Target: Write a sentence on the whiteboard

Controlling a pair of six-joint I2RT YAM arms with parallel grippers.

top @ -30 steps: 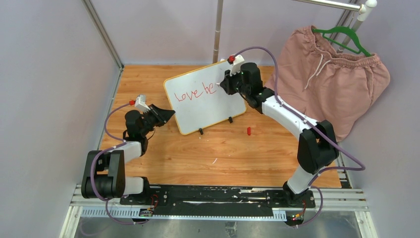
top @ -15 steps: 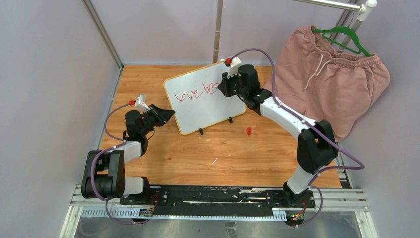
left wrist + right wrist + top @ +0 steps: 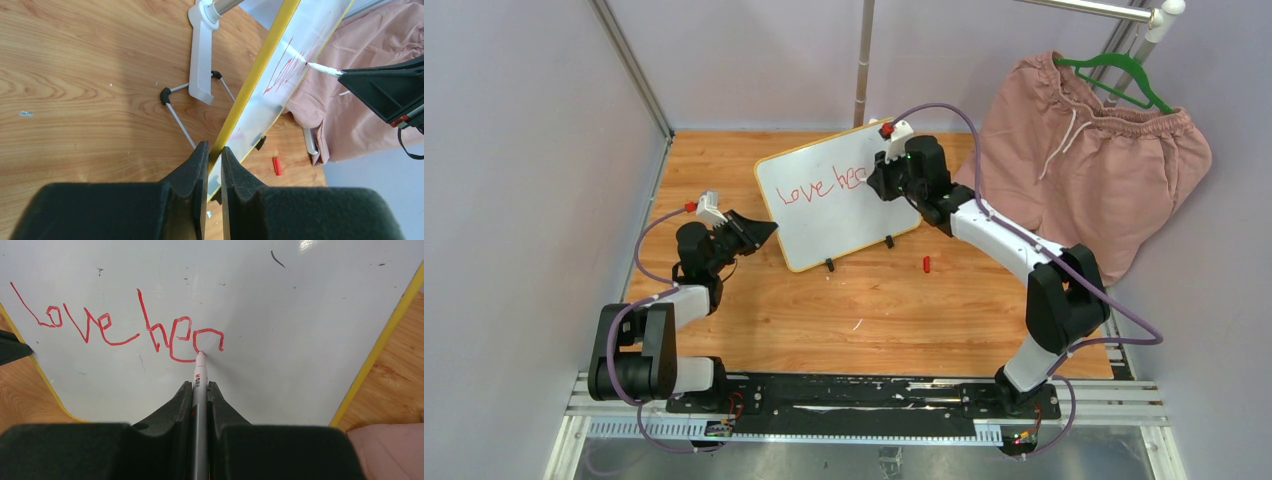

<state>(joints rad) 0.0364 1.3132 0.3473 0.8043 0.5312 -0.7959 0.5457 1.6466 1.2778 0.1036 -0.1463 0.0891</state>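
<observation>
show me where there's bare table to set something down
Widest bare wood: between the yellow-framed white whiteboard and the black arm-base rail, bar a small red cap. Also bare: far-left corner behind the board. Crowded at right by pink fabric shorts.

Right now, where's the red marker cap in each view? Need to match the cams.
Top external: red marker cap lies on the table, just off the near right corner of the whiteboard.
Left wrist: lower right, on the table past the board's black foot.
Right wrist: not in it.
Shared landmark: the whiteboard's yellow frame, visible in all three views.
</observation>
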